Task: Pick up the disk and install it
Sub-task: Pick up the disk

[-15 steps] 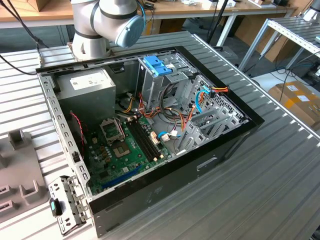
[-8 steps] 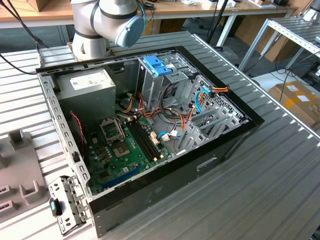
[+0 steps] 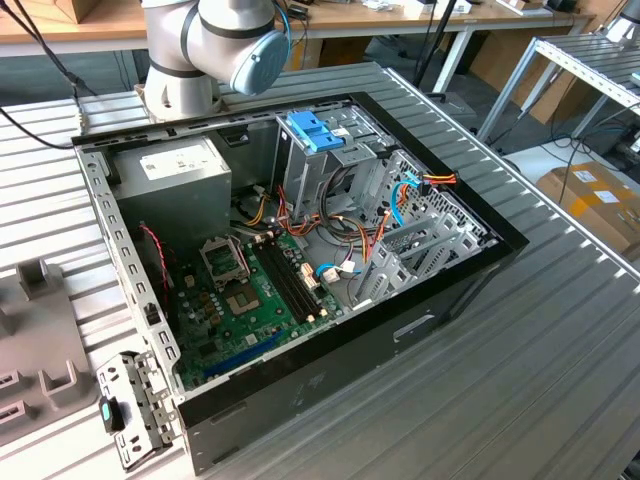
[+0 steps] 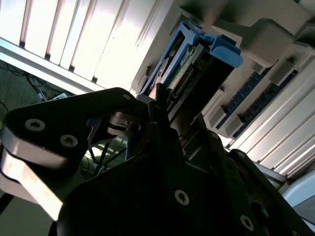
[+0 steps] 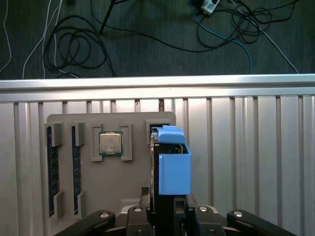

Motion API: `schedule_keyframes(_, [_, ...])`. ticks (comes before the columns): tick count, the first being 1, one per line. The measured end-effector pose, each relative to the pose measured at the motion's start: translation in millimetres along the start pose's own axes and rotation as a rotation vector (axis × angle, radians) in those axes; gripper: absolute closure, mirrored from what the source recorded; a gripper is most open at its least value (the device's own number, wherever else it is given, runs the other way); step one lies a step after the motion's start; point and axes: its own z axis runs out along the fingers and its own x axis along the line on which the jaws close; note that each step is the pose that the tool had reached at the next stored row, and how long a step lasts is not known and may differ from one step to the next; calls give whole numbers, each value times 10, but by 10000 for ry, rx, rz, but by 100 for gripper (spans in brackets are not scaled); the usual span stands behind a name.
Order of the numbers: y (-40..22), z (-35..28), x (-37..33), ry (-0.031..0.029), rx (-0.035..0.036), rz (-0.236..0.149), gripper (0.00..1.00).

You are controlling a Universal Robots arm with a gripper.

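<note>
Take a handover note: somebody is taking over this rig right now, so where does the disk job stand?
Pincer: at the disk; it is gripping it.
Disk: stands on edge with its blue carrier, at a slot of the grey holder tray, beside the chip and memory sticks.
Computer case: open on the slatted table.
Done: the pincer is at the disk.
Left: the disk is not yet in the case.

Over the grey tray (image 5: 113, 189), the gripper (image 5: 167, 211) clasps the disk (image 5: 156, 167), standing on edge with its blue carrier (image 5: 174, 169), near a processor chip (image 5: 110, 143) and two memory sticks (image 5: 75, 169) seated in that tray's slots.
</note>
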Motion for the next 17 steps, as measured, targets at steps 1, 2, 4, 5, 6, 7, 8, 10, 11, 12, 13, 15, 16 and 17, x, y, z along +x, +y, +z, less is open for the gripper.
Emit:
schedule_keyframes(1, [0,-10,0,0,0,0,65])
schedule_keyframes(2, [0,-30,0,0,1,0,65])
schedule_keyframes(4, [-1,-111,0,-1,2,0,65])
schedule_keyframes(5, [-1,-141,0,-1,2,0,65])
schedule_keyframes(6, [-1,-172,0,-1,1,0,65])
schedule_keyframes(7, [-2,-202,0,-1,2,0,65])
schedule_keyframes(8, [-2,-240,0,-1,2,0,65])
schedule_keyframes(10, [-3,-336,0,0,1,-1,65])
schedule_keyframes(11, [-3,-359,0,0,1,-1,65])
schedule_keyframes(12, [-3,-385,0,0,1,0,65])
schedule_keyframes(13, [-3,-408,0,-1,2,1,65])
schedule_keyframes(15, [-3,-431,0,-2,3,0,65])
schedule_keyframes(16, [-3,-432,0,-2,5,0,65])
schedule_keyframes(17, [-3,-432,0,-3,6,0,65])
